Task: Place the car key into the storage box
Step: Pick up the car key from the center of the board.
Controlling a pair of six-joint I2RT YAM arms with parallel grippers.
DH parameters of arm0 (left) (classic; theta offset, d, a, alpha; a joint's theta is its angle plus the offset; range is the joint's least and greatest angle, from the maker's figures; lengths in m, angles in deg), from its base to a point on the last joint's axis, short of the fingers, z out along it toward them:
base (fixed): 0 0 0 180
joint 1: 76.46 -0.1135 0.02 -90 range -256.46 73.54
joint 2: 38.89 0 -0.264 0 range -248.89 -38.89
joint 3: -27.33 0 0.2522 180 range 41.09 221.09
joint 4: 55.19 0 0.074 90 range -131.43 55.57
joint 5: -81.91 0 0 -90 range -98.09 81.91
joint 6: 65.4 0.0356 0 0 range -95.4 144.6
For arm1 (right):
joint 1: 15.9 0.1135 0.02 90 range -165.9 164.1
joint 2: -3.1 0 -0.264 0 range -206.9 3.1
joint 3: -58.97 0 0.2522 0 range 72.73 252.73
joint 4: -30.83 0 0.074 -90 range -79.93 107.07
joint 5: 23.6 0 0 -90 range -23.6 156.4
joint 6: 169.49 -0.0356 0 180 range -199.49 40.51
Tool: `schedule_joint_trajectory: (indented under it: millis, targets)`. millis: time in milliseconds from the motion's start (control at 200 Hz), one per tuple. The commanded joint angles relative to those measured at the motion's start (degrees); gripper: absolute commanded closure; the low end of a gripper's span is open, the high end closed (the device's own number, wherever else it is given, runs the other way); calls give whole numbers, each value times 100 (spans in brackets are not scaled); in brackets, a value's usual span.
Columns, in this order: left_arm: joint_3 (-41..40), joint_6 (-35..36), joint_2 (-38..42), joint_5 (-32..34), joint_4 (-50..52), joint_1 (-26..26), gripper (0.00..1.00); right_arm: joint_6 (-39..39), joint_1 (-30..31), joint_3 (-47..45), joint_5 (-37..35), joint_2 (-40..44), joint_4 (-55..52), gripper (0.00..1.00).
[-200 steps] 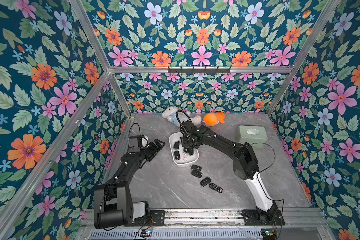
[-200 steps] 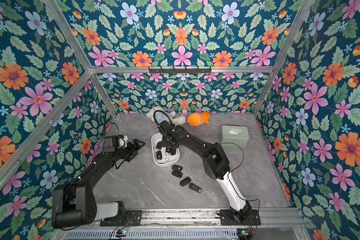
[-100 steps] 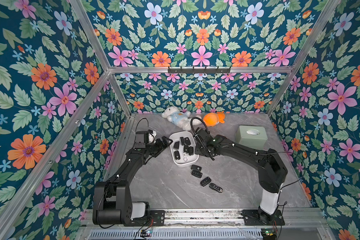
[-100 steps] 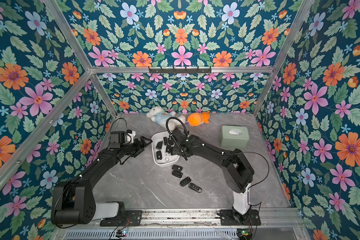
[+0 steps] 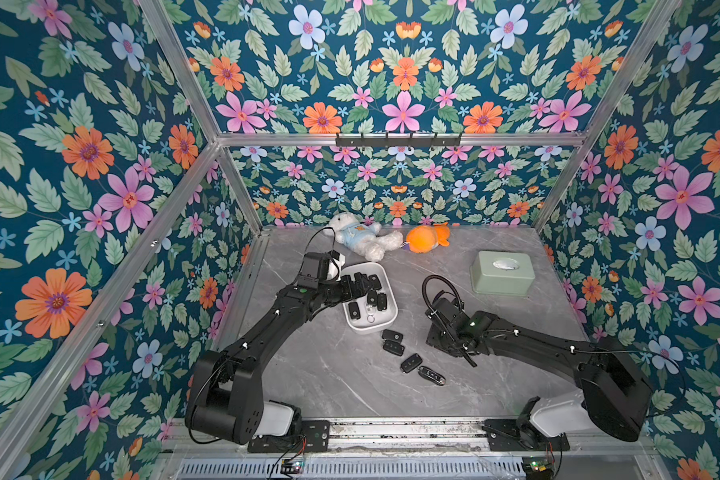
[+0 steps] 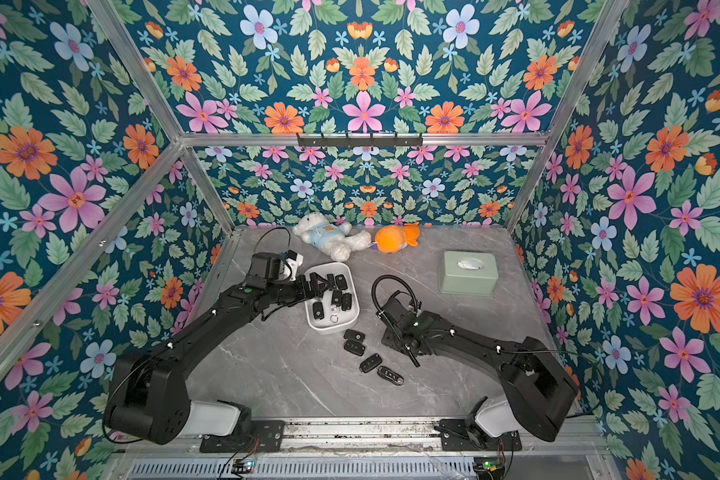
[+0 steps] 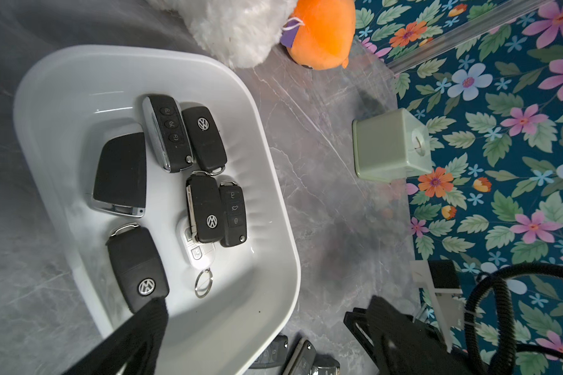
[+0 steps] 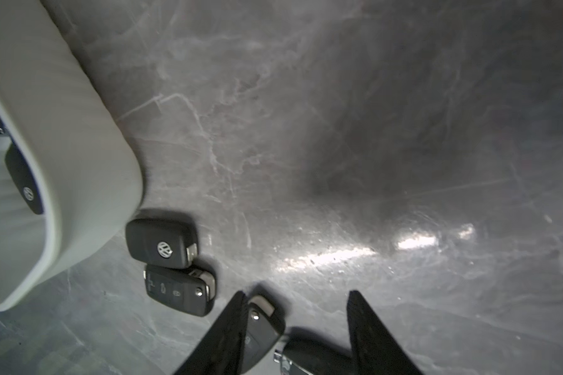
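White storage box (image 5: 368,330), keys (image 7: 205,207) inside, lies beneath the left gripper (image 5: 360,286) (spread wide, empty). A black car key (image 8: 264,331) rests on the table (image 8: 338,130) between the parted fingers of the right gripper (image 8: 296,293).

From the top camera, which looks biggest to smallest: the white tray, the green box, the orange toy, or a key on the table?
1. white storage box
2. green box, almost as big, a close call
3. orange toy
4. car key, smallest by far
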Motion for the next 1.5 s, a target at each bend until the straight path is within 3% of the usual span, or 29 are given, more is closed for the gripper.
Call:
schedule_joint_trajectory:
  millis: [0, 320, 580, 860, 1215, 1495]
  targets:
    - [71, 225, -62, 123, 144, 55, 1, -308, 58, -373, 286, 240, 340, 48]
    - [63, 225, -150, 133, 164, 86, 1, -783, 230, -1204, 675, 455, 1441, 45]
    - [-1, 205, -141, 192, 142, 86, 1, -1046, 610, -1262, 787, 356, 1512, 44]
    - [18, 194, -126, 248, 101, 92, 1, -1385, 1092, -1171, 730, 310, 1330, 43]
    - [68, 333, -42, 368, 264, 93, 1, -1098, 1199, -539, 542, -249, 479, 42]
    - [96, 369, -30, 398, 317, 80, 1, -846, 1362, 36, 371, -860, -235, 47]
